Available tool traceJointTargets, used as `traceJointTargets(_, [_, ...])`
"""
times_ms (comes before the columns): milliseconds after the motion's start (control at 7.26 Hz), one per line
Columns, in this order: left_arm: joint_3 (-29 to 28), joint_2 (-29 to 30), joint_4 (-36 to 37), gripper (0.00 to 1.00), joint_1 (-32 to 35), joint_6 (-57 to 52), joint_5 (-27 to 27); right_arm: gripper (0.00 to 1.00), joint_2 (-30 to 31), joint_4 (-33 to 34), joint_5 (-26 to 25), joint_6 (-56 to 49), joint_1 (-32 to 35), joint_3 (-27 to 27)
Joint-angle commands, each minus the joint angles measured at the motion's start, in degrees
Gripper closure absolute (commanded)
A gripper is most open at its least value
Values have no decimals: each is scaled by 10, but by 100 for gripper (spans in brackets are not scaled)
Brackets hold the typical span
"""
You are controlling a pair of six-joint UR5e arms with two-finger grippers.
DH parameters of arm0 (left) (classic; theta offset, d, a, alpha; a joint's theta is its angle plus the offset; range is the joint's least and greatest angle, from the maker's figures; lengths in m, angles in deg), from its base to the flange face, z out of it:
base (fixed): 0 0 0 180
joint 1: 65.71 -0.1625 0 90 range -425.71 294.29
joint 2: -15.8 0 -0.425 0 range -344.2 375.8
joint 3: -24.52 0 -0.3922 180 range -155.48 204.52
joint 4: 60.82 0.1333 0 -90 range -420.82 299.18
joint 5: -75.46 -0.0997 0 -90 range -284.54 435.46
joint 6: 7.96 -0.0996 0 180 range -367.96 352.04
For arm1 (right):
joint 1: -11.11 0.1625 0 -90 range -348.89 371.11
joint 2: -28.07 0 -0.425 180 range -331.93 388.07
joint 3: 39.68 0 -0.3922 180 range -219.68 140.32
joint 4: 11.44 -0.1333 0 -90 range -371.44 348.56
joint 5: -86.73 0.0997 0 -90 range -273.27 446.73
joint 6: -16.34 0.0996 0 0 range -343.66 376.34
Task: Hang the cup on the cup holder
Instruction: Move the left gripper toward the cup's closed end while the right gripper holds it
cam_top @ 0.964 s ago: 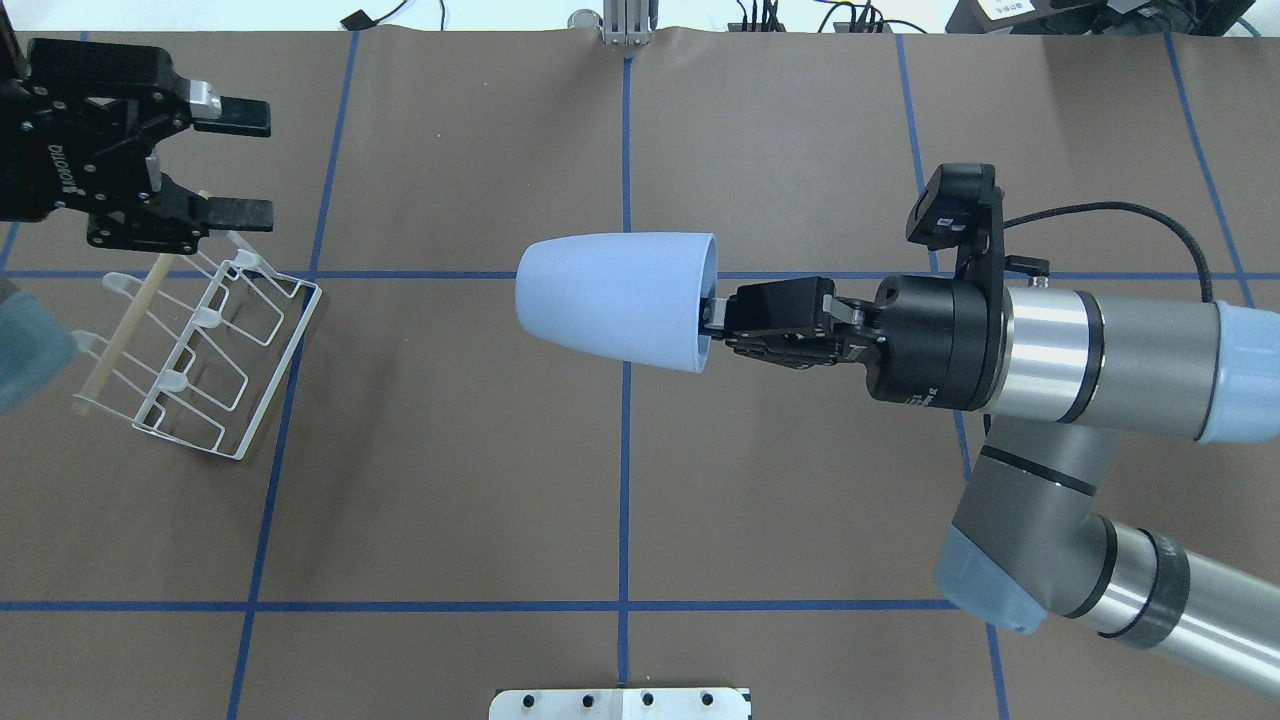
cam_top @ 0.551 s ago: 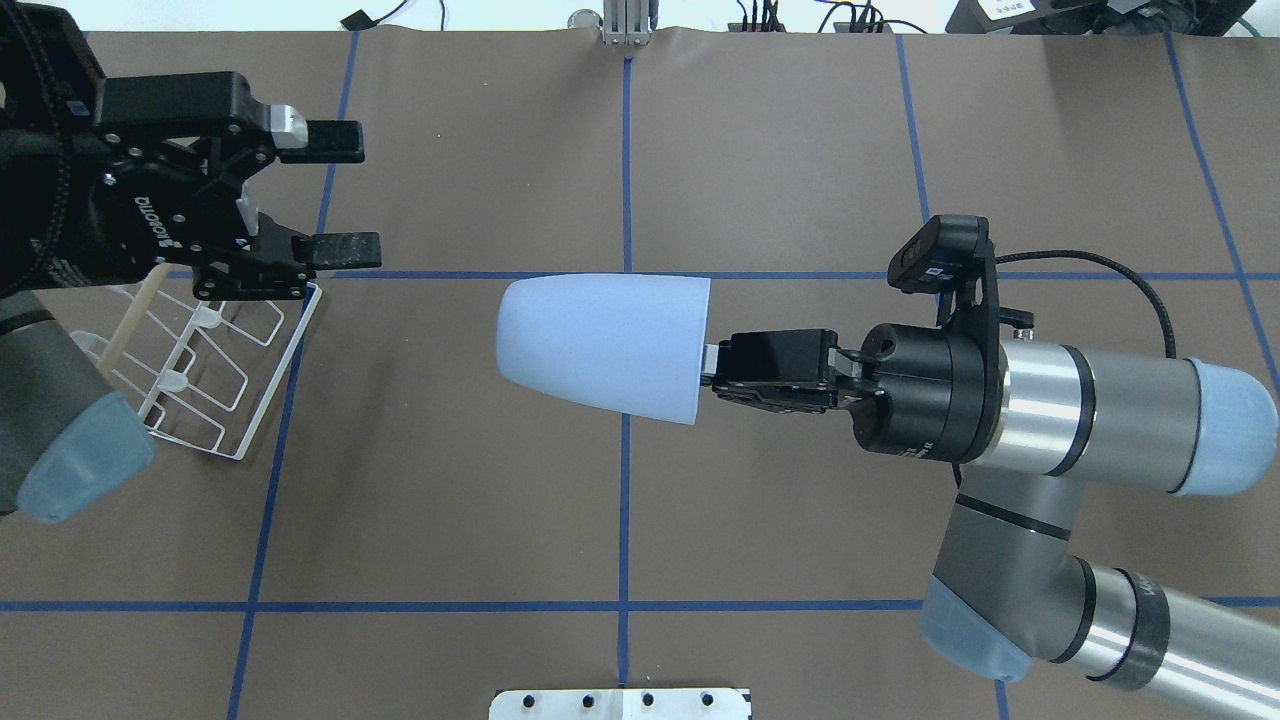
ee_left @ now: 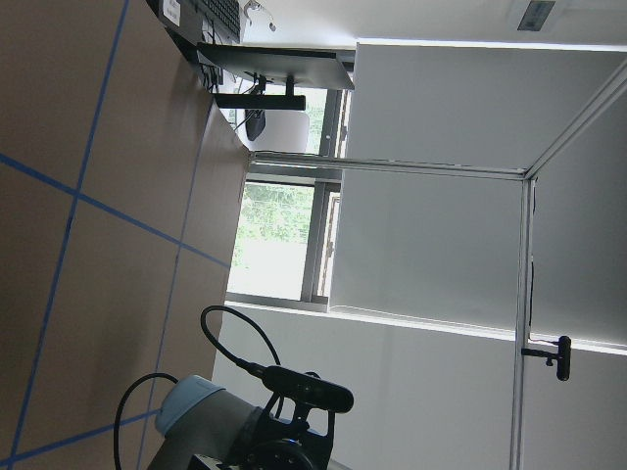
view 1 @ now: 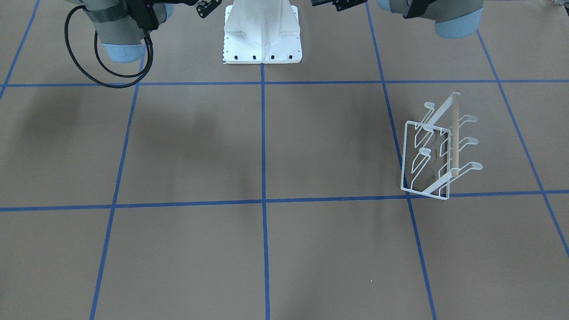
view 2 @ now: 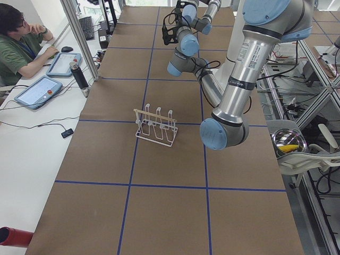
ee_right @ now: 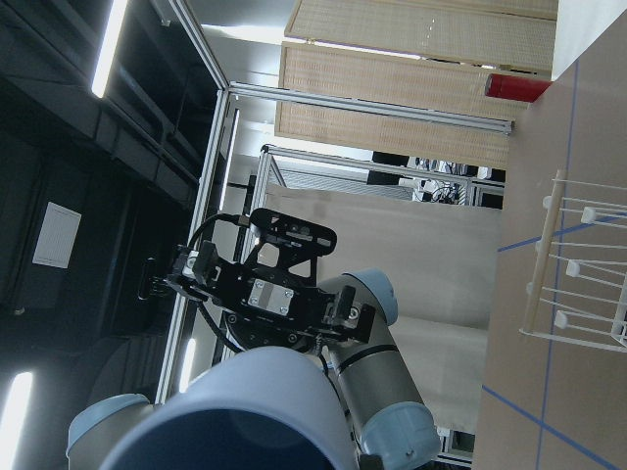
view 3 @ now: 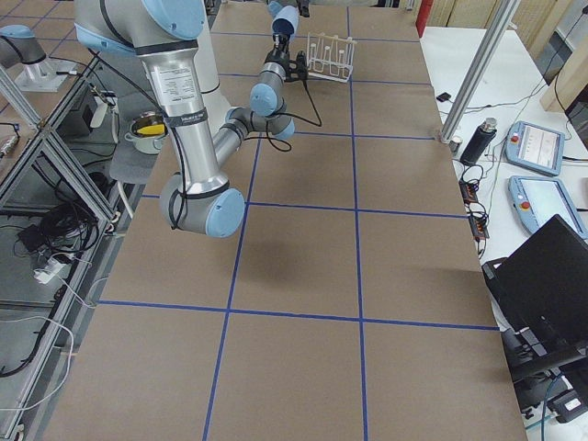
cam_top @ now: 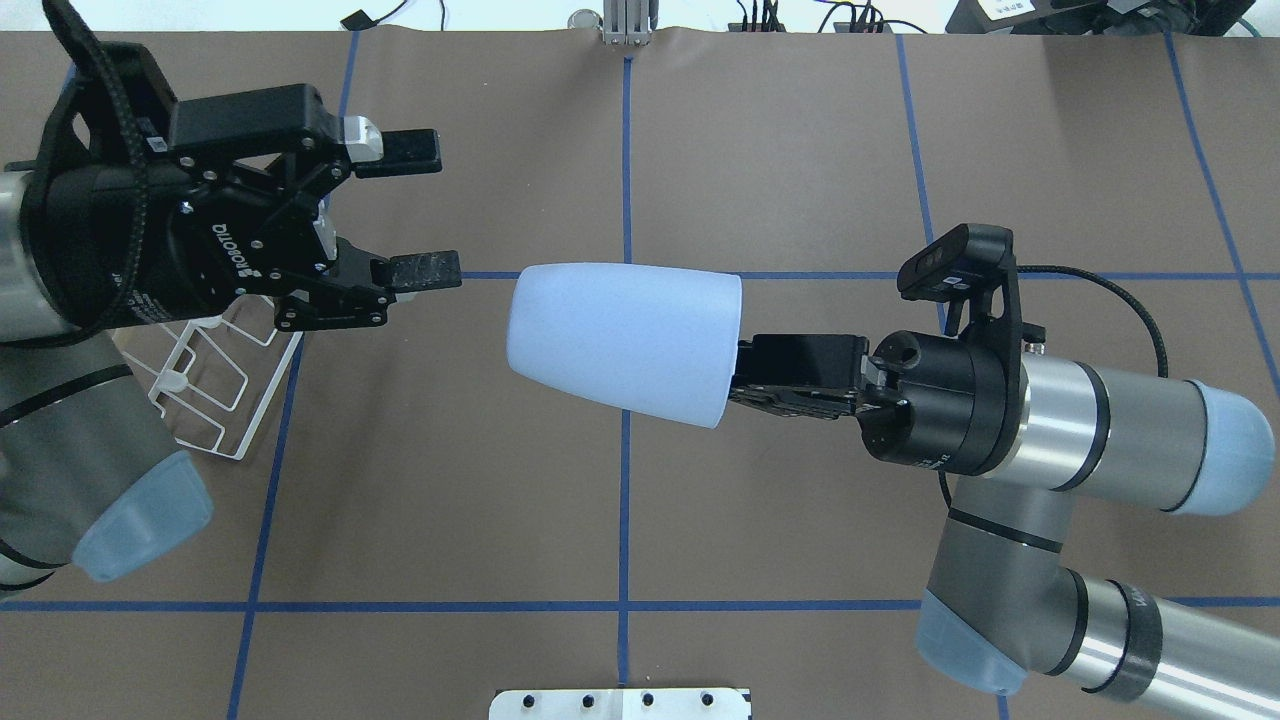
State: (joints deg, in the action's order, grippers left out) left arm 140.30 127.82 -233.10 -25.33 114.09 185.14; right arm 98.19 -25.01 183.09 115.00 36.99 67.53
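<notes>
The pale blue cup (cam_top: pixel 620 340) lies on its side in the air over the table's middle, base toward the left. My right gripper (cam_top: pixel 742 372) is shut on the cup's rim from the right. My left gripper (cam_top: pixel 432 208) is open and empty, fingers pointing right, a short gap from the cup's base. The white wire cup holder (cam_top: pixel 225 385) stands on the table at the left, partly hidden under my left gripper. It shows whole in the front-facing view (view 1: pixel 438 151). In the right wrist view the cup (ee_right: pixel 245 411) fills the bottom and the cup holder (ee_right: pixel 578 274) is at the right.
The white robot base (view 1: pixel 262 31) stands at the table's near edge (cam_top: pixel 620 703). Blue tape lines grid the brown table. An operator (view 2: pixel 21 42) sits with tablets beside the table's far side. A metal bowl (view 2: pixel 289 142) sits off the table.
My left gripper has moved right, over the cup holder and toward the cup's base, still open. My right gripper has shifted slightly right and down with the cup.
</notes>
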Motion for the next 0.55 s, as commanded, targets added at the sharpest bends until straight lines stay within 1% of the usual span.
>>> traceJointTargets(0, [0, 7, 0, 2, -22, 0, -4, 100, -1, -34, -17, -1, -7, -12])
traceJointTargets(413, [0, 17, 1, 2, -43, -2, -10, 100, 0, -33, -18, -4, -13, -13])
